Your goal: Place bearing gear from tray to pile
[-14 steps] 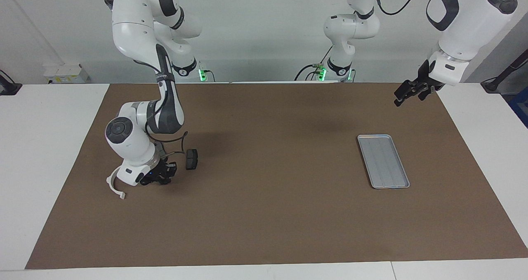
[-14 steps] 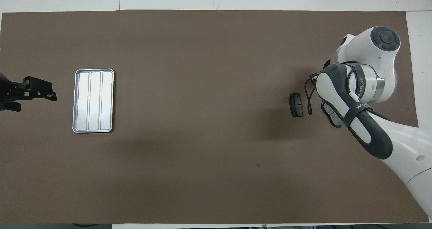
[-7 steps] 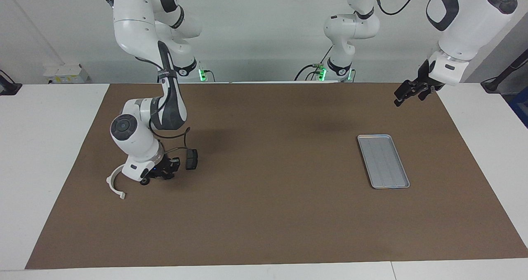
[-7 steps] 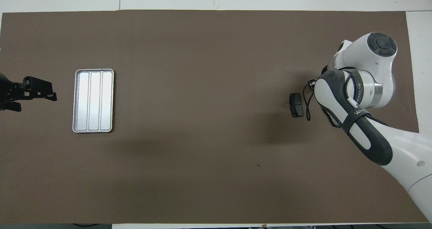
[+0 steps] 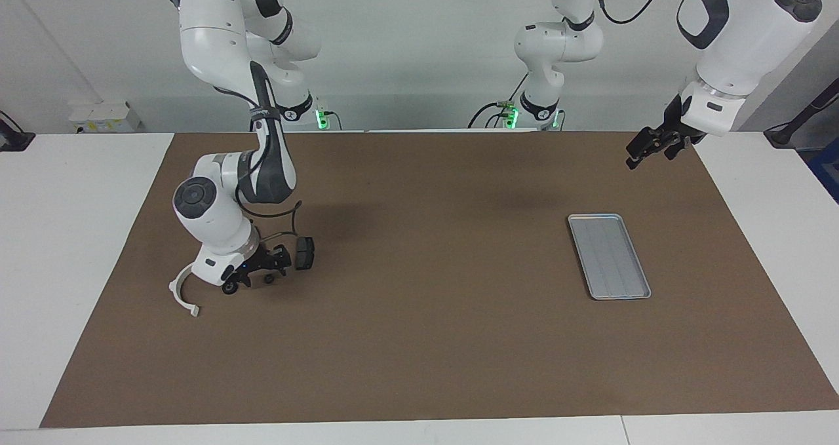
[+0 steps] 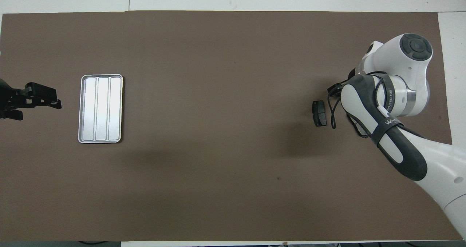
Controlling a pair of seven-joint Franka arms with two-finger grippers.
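Note:
The silvery tray (image 5: 609, 256) lies bare toward the left arm's end of the table; it also shows in the overhead view (image 6: 101, 108). The pile is at the right arm's end: a white semicircular bracket (image 5: 180, 294) and a dark pad (image 5: 303, 253). My right gripper (image 5: 262, 271) hangs open just above the mat between them, holding nothing. Two small dark round pieces, one (image 5: 229, 288) beside the bracket and one (image 5: 269, 279) beneath the gripper, rest on the mat. The right arm's wrist (image 6: 397, 79) covers most of the pile from above. My left gripper (image 5: 645, 147) waits open in the air.
The brown mat (image 5: 426, 340) covers the table. In the overhead view one dark pad (image 6: 319, 113) lies clear of the right arm, and a second pad (image 6: 358, 128) shows partly under the forearm.
My right gripper has opened low over the pile, uncovering a small dark round piece beneath it. The left arm has not moved.

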